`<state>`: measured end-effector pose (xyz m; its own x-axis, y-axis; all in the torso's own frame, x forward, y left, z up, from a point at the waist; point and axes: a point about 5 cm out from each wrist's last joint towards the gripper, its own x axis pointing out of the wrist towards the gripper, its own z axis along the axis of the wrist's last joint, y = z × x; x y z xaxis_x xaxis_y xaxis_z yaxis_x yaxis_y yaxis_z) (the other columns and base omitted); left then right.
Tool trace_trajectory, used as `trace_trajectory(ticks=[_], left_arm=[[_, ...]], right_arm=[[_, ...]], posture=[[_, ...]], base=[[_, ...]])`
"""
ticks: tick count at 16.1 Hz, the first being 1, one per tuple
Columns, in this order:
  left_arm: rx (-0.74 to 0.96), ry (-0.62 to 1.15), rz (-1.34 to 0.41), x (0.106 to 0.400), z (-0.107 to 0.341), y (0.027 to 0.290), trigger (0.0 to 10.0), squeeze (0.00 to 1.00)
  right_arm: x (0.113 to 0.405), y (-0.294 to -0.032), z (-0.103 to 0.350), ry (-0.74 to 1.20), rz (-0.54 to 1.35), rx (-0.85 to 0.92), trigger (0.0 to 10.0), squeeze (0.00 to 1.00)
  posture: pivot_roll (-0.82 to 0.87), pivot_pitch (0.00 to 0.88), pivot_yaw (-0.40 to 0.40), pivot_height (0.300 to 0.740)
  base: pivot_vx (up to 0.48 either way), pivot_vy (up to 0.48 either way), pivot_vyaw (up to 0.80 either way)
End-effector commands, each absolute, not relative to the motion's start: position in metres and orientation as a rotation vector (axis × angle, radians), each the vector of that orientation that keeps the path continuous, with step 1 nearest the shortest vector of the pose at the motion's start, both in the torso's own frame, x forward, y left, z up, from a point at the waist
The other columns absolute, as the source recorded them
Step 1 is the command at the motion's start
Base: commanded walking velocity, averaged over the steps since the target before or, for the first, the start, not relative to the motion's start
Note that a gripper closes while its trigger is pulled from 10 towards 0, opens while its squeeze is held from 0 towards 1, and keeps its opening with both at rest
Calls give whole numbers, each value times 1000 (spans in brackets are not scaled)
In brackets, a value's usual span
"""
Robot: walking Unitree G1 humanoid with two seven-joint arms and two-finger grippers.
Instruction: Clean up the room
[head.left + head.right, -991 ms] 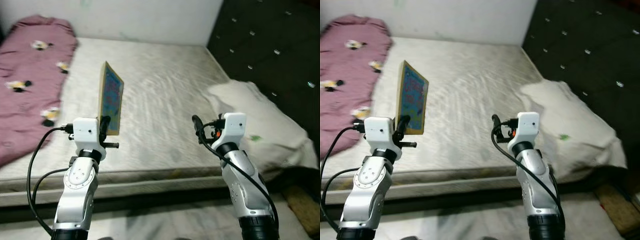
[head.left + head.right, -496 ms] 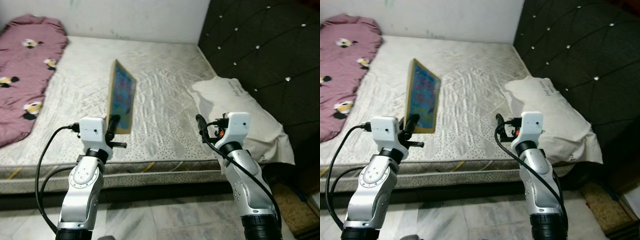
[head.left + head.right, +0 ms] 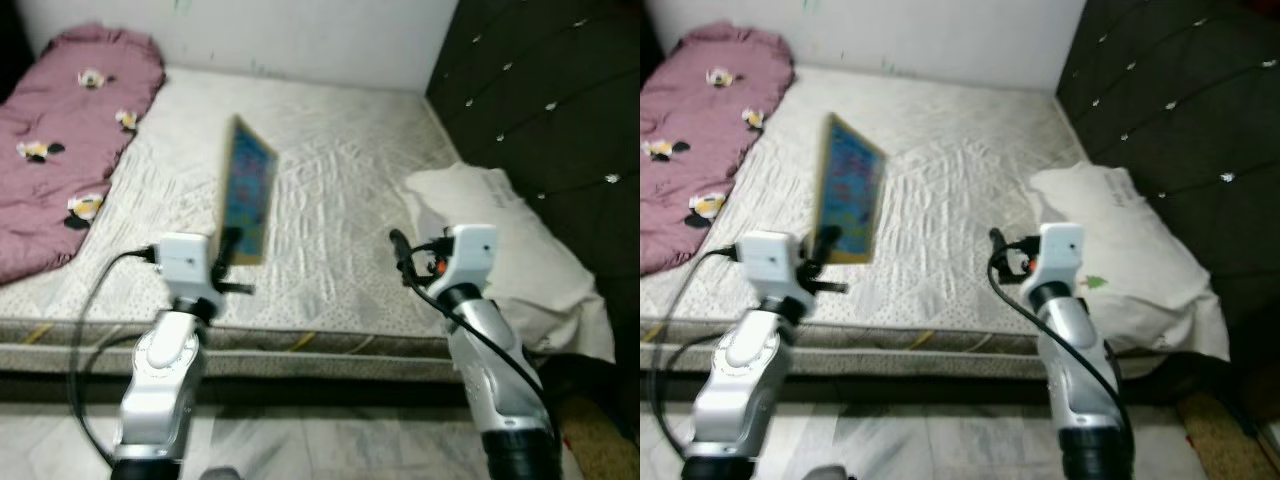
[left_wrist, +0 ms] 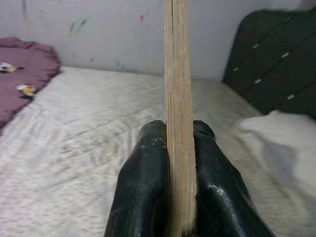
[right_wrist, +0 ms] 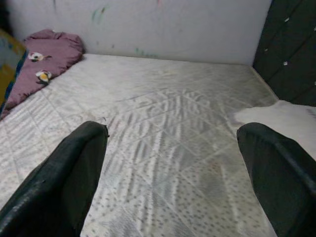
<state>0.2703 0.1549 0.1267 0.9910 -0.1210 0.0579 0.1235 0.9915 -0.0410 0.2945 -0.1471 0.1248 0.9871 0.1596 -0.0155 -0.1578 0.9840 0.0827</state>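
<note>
Blue and yellow on its face, a thin picture book (image 3: 247,190) stands upright on edge above the near part of the mattress (image 3: 330,190), pinched at its lower corner by the left gripper (image 4: 178,197). In the left wrist view the two black fingers (image 4: 143,187) press flat against both covers, with the page edges showing between them. The right gripper (image 5: 170,163) is raised at about the same height over the mattress edge, its fingers spread wide apart and holding nothing (bare quilted fabric shows between them). A maroon blanket (image 3: 70,150) with small cartoon character prints lies along the robot's left side of the mattress, well apart from the book. A white pillow (image 3: 510,250) sits at the right side, against the dark tufted headboard (image 3: 540,90). Both eye views are slightly blurred.
</note>
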Motion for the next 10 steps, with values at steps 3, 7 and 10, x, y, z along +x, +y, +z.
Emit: trace_trajectory(ticks=[3, 7, 10], left_arm=[[-61, -116, -168, 271, 139, 144, 10000, 0], [-59, -113, -173, 271, 138, 144, 10000, 0], [-57, -110, -176, 271, 138, 144, 10000, 0]], right_arm=[[293, -158, 124, 32, 123, 60, 10000, 0], [293, -159, 123, 36, 119, 58, 10000, 0], [292, -159, 123, 36, 115, 57, 10000, 0]], posture=[[-47, 0, -111, 740], [-47, 0, -110, 740], [-49, 0, -107, 740]], base=[[299, 0, 0], [306, 0, 0], [311, 0, 0]])
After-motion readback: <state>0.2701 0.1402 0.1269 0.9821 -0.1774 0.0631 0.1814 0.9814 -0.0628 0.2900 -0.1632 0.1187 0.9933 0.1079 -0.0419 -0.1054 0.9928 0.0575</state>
